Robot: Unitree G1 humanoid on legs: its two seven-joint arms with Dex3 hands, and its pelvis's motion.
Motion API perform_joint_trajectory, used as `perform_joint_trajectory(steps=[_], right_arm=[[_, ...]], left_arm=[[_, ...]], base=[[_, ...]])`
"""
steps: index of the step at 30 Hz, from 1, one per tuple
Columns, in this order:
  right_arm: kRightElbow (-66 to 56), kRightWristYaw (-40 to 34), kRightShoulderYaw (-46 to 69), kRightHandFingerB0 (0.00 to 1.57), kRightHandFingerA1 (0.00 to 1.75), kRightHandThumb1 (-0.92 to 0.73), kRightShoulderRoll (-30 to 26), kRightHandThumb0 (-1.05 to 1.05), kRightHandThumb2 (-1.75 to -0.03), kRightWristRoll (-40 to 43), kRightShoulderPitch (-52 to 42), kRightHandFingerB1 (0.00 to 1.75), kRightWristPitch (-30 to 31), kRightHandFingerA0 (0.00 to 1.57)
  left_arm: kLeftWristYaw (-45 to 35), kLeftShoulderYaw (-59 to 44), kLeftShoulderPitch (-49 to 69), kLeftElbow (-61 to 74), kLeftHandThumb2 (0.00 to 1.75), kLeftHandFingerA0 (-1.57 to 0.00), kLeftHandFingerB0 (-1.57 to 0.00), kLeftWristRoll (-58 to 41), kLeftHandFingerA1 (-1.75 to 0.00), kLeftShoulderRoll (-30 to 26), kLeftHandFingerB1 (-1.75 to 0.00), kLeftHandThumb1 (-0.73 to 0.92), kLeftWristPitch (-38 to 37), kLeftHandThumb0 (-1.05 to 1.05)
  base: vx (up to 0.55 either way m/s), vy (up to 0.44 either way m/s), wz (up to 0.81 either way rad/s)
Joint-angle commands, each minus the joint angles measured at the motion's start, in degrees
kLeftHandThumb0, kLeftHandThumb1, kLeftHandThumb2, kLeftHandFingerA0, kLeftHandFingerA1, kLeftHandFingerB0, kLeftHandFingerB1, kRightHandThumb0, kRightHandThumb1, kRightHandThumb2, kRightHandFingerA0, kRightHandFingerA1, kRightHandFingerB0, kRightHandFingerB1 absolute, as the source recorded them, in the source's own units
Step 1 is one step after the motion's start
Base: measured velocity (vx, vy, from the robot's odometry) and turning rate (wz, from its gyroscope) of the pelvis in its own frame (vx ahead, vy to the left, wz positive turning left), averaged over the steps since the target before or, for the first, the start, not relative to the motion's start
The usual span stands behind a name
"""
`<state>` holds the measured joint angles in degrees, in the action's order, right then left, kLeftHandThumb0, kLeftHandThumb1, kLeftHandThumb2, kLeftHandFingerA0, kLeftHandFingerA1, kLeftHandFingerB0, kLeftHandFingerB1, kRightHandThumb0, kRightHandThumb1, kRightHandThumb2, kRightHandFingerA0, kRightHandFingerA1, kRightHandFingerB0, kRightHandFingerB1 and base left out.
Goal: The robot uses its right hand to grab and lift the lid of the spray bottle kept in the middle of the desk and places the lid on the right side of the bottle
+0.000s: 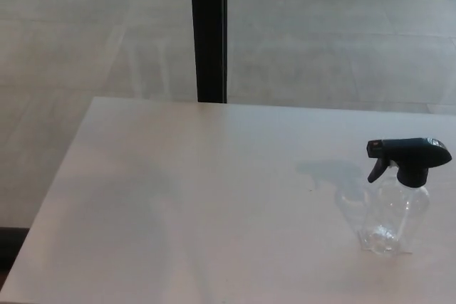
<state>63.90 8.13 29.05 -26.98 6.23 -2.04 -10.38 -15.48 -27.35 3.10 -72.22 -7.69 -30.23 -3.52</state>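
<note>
Spray bottle [394, 208], just one, stood upright on the worktop [178, 197]. No robot hand showed in the head view, not the left one and not the right one, so the fingers could not be seen and I cannot tell how they were set. Nothing held the bottle. It was far over on the right side of the picture, near the picture's right edge and toward the front. The bottle was clear, so the pale worktop showed through it. One dark lid [410, 154] with a trigger sat on top of it, and the nozzle pointed to the left. One soft grey shadow [331, 173] lay on the worktop just to the left of the bottle. Behind the worktop was a grey floor [342, 33], and one black post [209, 32] stood up at the back edge.
</note>
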Motion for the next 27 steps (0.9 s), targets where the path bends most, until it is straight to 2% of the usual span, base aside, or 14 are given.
perform_joint_trajectory(steps=[1,2,7,8,10,11,12,13,14,15,16,24,25,27], right_arm=[[-0.2,-2.6,5.2,0.17,1.03,-0.69,-4.0,-0.6,-0.61,5.5,2.7,0.28,-1.4,0.34],[-0.7,-3.1,6.1,0.16,1.05,-0.7,-4.7,-0.61,-0.61,5.7,3.4,0.27,-1.2,0.39],[-4.9,-3.4,12.4,0.13,0.39,-0.76,-11.8,-0.6,-0.64,10.4,14.0,0.24,2.6,0.2],[-5.8,-3.3,12.5,0.0,0.5,-0.55,-13.8,-0.34,-1.07,10.4,16.9,0.49,2.8,0.01],[-6.1,-2.4,12.2,0.0,0.5,-0.55,-14.8,-0.34,-1.07,9.9,18.3,0.49,2.3,0.01],[-7.8,-3.0,11.9,0.14,0.44,-0.75,-15.9,-0.65,-0.63,9.7,20.6,0.24,3.4,0.21],[-14.5,-1.8,10.6,0.05,0.57,-0.6,-16.4,-0.69,-0.92,9.9,23.8,0.37,3.3,0.2],[-16.6,-1.9,9.4,0.08,0.52,-0.59,-16.9,-0.71,-0.92,8.8,25.4,0.39,2.9,0.2],[-19.1,-1.1,7.6,0.06,0.52,-0.59,-17.2,-0.73,-0.93,7.5,26.7,0.39,1.7,0.21],[-21.4,-0.5,6.4,0.09,0.47,-0.57,-17.2,-0.75,-0.91,7.2,27.6,0.39,2.0,0.2],[-25.0,0.3,4.7,0.11,0.45,-0.59,-17.0,-0.73,-0.89,6.6,28.4,0.39,2.3,0.19],[-49.1,11.7,-11.1,0.18,0.48,-0.54,-16.6,-0.78,-0.89,4.6,31.4,0.41,6.4,0.29],[-51.6,12.4,-13.2,0.26,0.41,-0.65,-16.5,-0.76,-0.6,4.0,31.2,0.31,7.3,0.41],[-55.3,14.3,-17.4,0.23,0.41,-0.65,-16.9,-0.76,-0.61,2.1,30.8,0.3,7.9,0.4]], left_arm=[[-3.1,-1.0,-0.7,-1.2,0.66,-0.55,-0.39,-2.3,-0.5,-1.3,-0.4,0.86,-0.4,-0.82],[-3.2,-1.0,-0.8,-1.2,0.66,-0.54,-0.38,-2.2,-0.51,-1.3,-0.4,0.86,-0.5,-0.82],[-3.5,-1.3,-0.2,-1.1,0.66,-0.56,-0.39,-2.6,-0.52,-1.1,-0.4,0.87,-0.7,-0.81],[-3.6,-1.2,-0.1,-1.0,0.66,-0.56,-0.39,-2.6,-0.52,-1.0,-0.4,0.87,-1.0,-0.82],[-3.7,-1.0,0.0,-0.9,0.66,-0.56,-0.39,-2.6,-0.52,-1.0,-0.4,0.87,-1.1,-0.82],[-3.6,-1.4,-0.4,-1.1,0.66,-0.54,-0.38,-3.1,-0.51,-1.0,-0.4,0.86,-0.4,-0.81],[-3.1,-1.8,-0.6,-1.2,0.66,-0.55,-0.4,-3.5,-0.51,-0.9,-0.41,0.85,-0.2,-0.79],[-3.4,-1.5,-0.6,-1.2,0.66,-0.54,-0.39,-3.2,-0.52,-1.1,-0.41,0.87,-0.4,-0.79],[-3.5,-1.3,-0.6,-1.2,1.07,-0.5,-0.34,-3.0,-0.62,-1.1,-0.54,0.68,-0.5,-0.78],[-3.5,-1.3,-0.6,-1.2,1.07,-0.47,-0.32,-3.0,-0.61,-1.1,-0.52,0.67,-0.5,-0.78],[-3.4,-1.3,-0.6,-1.1,0.65,-0.56,-0.4,-3.2,-0.52,-1.1,-0.41,0.86,-0.5,-0.81],[-3.3,-1.8,-0.6,-1.4,0.66,-0.54,-0.4,-3.6,-0.5,-0.9,-0.41,0.85,-0.1,-0.82],[-3.0,-1.4,-0.5,-1.2,0.66,-0.55,-0.39,-3.2,-0.5,-1.0,-0.4,0.86,-0.3,-0.81],[-2.4,-0.6,-0.2,-1.0,0.65,-0.57,-0.4,-2.3,-0.51,-1.0,-0.4,0.86,-1.0,-0.82]], base=[[0.0,0.0,0.0],[0.0,0.0,0.0],[0.0,0.0,0.0],[0.0,0.0,0.0],[0.0,0.0,0.0],[0.0,0.0,0.0],[0.0,0.0,0.0],[0.0,0.0,0.0],[0.0,0.0,0.0],[0.0,0.0,0.0],[0.0,0.0,0.0],[0.0,0.0,0.0],[0.0,0.0,0.0],[0.0,0.0,0.0]])
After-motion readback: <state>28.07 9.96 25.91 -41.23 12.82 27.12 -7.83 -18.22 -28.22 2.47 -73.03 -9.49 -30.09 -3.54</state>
